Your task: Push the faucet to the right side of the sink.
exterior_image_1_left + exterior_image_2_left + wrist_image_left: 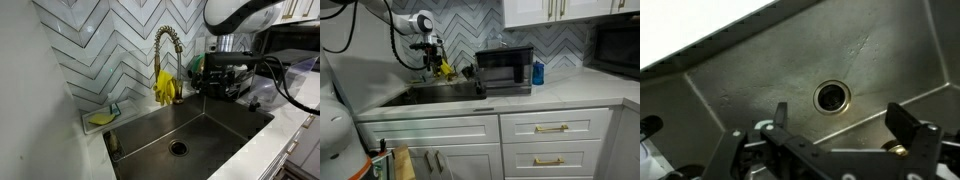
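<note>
Zero progress shows: the gripper (pixel 841 115), jaws wide, hovers over the sink (pixel 232 126) at three o'clock of the untouched faucet (pixel 180 60).

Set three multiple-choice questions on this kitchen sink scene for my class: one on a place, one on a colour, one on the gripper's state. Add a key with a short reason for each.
1. Where do the gloves hang?
A on the faucet
B on a drawer handle
C on the robot's arm

2. What colour is the bottle beside the microwave?
A red
B blue
C green

3. How is the gripper?
A shut on a sponge
B shut on a cup
C open, holding nothing

Key:
1 A, they drape over its neck.
2 B, it is plainly blue.
3 C, the wrist view shows the fingers apart, with the drain of the sink between them.
</note>
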`<act>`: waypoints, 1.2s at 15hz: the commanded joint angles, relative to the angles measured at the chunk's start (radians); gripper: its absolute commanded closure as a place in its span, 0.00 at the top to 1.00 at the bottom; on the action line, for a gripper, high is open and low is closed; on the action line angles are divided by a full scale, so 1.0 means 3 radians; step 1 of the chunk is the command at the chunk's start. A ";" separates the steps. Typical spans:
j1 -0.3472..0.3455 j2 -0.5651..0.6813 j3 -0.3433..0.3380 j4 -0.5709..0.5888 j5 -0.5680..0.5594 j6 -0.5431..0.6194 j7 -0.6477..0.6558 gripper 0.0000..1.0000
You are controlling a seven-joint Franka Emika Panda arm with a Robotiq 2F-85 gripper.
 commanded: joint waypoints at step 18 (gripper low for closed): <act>0.0145 0.0000 0.0074 -0.0219 0.0629 0.1706 -0.2271 1.00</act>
